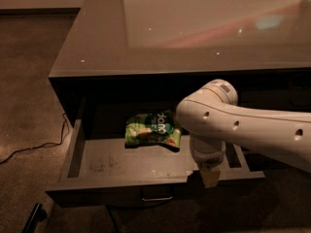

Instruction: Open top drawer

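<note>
The top drawer (121, 164) stands pulled far out from under the grey counter, its lighter scuffed floor showing. Its dark front panel runs along the bottom, with a small rectangular handle (156, 197) at centre. A green snack bag (151, 129) lies at the back of the drawer floor. My white arm reaches in from the right and bends down over the drawer's front right part. My gripper (210, 177) hangs at the front edge, right of the handle and apart from it.
The glossy grey counter top (194, 28) overhangs the drawer. A black cable (34, 147) trails over the brown floor at left. A dark object (34, 217) lies on the floor at the bottom left. Dark cabinet space sits behind my arm at right.
</note>
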Robot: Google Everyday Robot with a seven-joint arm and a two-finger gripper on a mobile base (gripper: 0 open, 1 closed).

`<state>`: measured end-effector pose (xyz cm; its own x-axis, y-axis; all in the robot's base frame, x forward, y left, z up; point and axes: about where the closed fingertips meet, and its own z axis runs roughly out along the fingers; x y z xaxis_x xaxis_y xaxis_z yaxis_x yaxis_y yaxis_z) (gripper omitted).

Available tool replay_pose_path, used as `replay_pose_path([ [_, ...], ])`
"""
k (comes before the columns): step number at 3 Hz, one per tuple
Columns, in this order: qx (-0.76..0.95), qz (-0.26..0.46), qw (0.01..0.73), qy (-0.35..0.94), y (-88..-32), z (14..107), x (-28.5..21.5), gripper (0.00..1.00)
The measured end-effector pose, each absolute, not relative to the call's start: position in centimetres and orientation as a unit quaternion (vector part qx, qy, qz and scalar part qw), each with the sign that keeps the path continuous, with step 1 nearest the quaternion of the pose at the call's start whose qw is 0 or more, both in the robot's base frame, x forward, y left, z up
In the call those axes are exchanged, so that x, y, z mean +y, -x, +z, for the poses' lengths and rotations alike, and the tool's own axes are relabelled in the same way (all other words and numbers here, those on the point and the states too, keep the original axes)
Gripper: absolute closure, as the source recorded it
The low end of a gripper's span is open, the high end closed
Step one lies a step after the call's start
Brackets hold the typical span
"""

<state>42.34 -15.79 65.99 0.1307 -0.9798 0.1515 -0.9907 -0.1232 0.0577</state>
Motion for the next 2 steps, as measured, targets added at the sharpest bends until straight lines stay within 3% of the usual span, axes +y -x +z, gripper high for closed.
replay_pose_path([
  [2, -0.658, 0.038, 0.072, -0.748, -42.34, 65.99, -15.80, 0.31],
])
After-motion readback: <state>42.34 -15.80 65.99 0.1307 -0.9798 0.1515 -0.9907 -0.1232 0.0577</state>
